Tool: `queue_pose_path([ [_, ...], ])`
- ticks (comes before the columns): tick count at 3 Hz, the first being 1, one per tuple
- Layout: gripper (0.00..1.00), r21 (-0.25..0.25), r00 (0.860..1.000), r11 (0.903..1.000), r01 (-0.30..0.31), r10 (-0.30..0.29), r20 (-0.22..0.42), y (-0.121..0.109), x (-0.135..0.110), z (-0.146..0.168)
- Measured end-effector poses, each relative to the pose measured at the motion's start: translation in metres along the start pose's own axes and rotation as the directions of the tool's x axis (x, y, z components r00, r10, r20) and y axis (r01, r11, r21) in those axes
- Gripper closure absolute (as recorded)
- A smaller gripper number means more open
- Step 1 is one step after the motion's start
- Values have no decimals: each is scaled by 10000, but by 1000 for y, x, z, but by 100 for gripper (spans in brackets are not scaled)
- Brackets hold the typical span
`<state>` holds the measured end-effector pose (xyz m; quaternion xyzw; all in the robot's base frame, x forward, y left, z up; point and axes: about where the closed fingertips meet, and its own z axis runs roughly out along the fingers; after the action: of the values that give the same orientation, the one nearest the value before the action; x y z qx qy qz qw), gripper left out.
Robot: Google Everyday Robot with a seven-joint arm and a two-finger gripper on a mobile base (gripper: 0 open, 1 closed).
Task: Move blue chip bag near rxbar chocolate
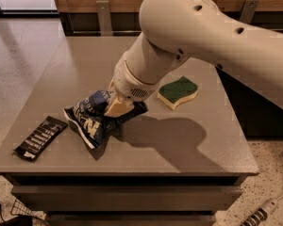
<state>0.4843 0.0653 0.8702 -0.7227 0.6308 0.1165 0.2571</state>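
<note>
Close to the front-left corner of the desk [85, 60] lies the rxbar chocolate [40, 137], flat. Just beyond it, toward the middle, sits the blue chip bag [90, 122], near the bar but apart from it. The tool [118, 106] is opening on the bag's crumpled upper end. As I see it, the slick foil could slip free, or the bag's trailing corner could shove the bar off the front edge. Farther back, right of centre, rests a green and yellow sponge [178, 92]. The bag is the only container, its contents hidden.
</note>
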Motion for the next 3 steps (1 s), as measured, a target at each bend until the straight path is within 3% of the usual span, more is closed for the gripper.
queue_pose_path([
  [1, 53, 3, 10000, 10000, 37, -37, -13, 1, -1, 0],
  [3, 7, 49, 9999, 9999, 96, -96, -33, 2, -4, -3],
])
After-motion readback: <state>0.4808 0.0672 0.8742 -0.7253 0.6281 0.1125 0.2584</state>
